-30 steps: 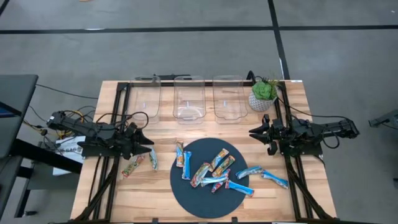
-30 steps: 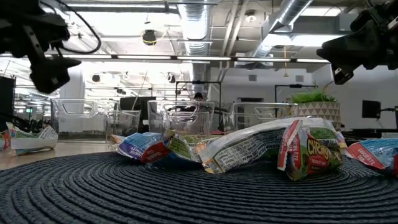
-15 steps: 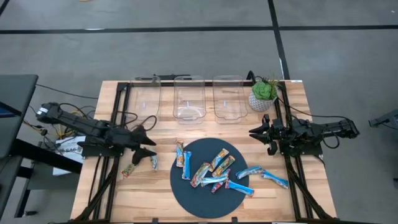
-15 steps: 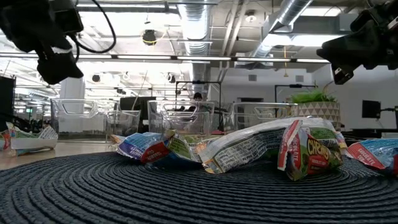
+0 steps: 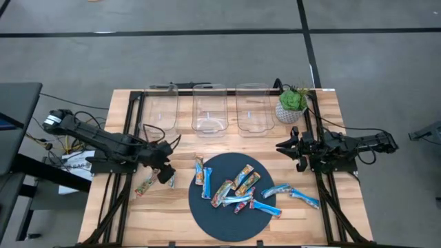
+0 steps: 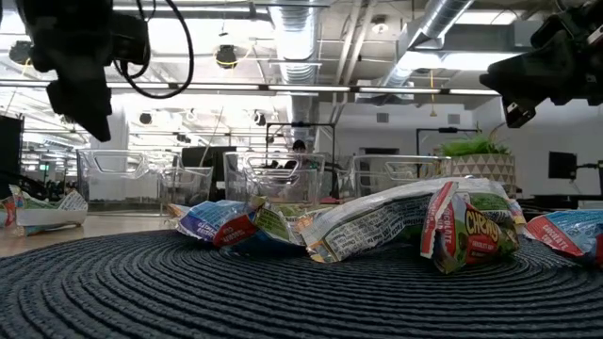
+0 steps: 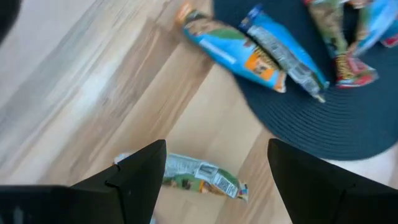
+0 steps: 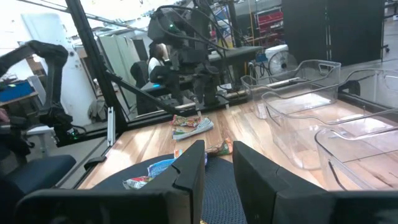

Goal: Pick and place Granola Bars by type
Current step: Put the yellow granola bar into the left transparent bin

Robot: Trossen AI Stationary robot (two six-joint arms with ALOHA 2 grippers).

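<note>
Bars (image 5: 238, 187) on mat (image 5: 207, 219), outside bins (image 5: 209, 109)

Left claw (image 5: 165, 172) over granola bars (image 5: 157, 180).

My table, and what sits on it

My wooden table (image 5: 131, 220) carries three clear bins (image 5: 209, 109), a potted plant (image 5: 291, 104), a round dark mat (image 5: 227, 217), two granola bars (image 5: 146, 184) on its left side and two blue bars (image 5: 304, 198) right of the mat.
</note>
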